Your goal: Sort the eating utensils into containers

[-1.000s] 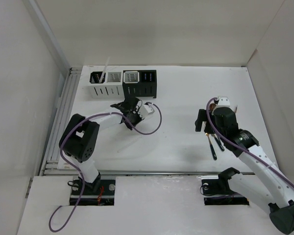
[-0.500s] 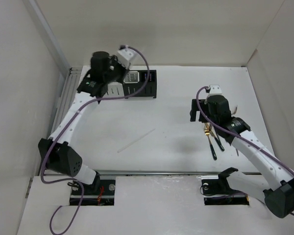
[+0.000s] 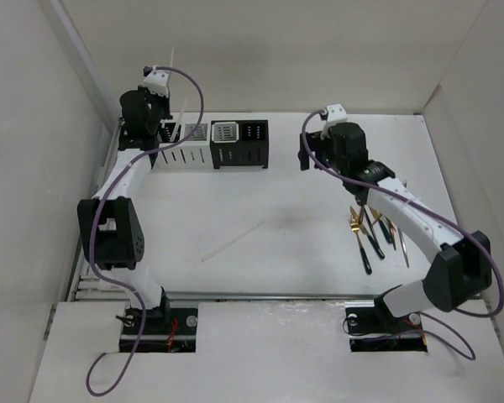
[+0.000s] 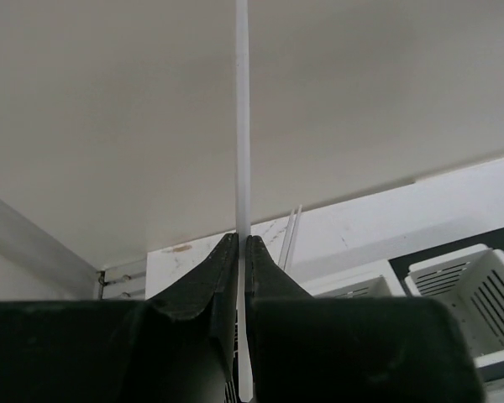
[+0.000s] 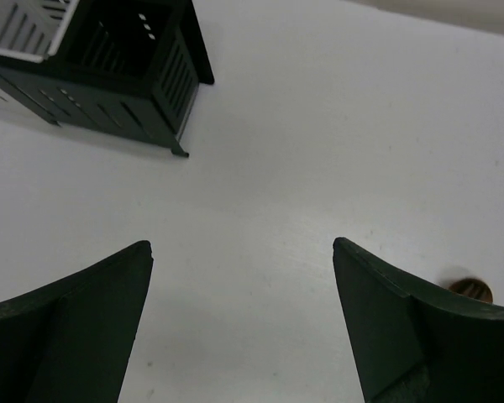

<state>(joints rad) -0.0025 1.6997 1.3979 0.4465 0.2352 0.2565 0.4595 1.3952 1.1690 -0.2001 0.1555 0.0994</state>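
My left hand is clamped on a thin white stick, its long axis straight up, above the far left corner of the counter. The row of caddies sits just below and to that hand's right, with two more sticks standing at its left end. My right hand hangs open and empty near the black end caddy. The gold forks and spoon lie by the right edge, nearer the right arm
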